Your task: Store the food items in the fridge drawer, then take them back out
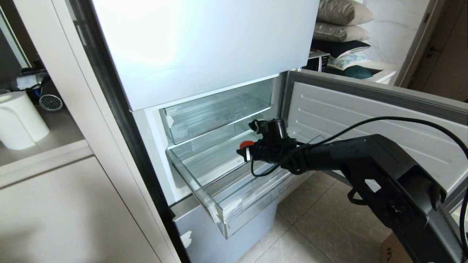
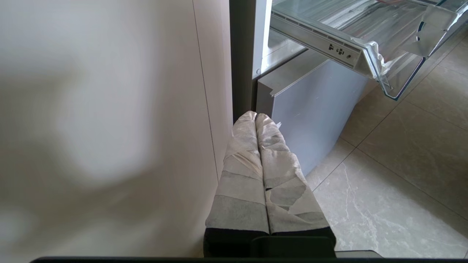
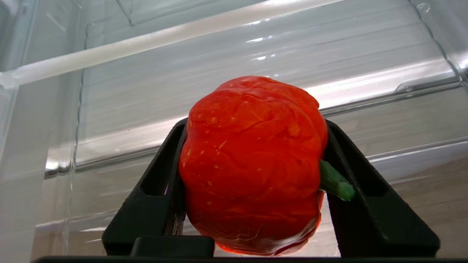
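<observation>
Right gripper [image 3: 252,175] fingers are clamping the bumpy orange-red fruit [image 3: 252,164] from both sides, its green stem [image 3: 334,182] pressing the finger at 3 o'clock. The gripper is hanging over the pulled-out fridge drawer [image 1: 219,215], judged so the fruit clears the ribbed base; storing or removing cannot be told. Left gripper [image 2: 256,120], fingers pressed together, is idling by the lower fridge door front [image 2: 314,98].

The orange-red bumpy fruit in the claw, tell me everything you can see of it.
The orange-red bumpy-skinned round fruit looks glossy and wrinkled, flecked with pale specks, with a short green stem sticking out sideways. It is clamped between the two black fingers of the right claw, held over the ribbed base of the clear plastic fridge drawer, which stands pulled out.
</observation>
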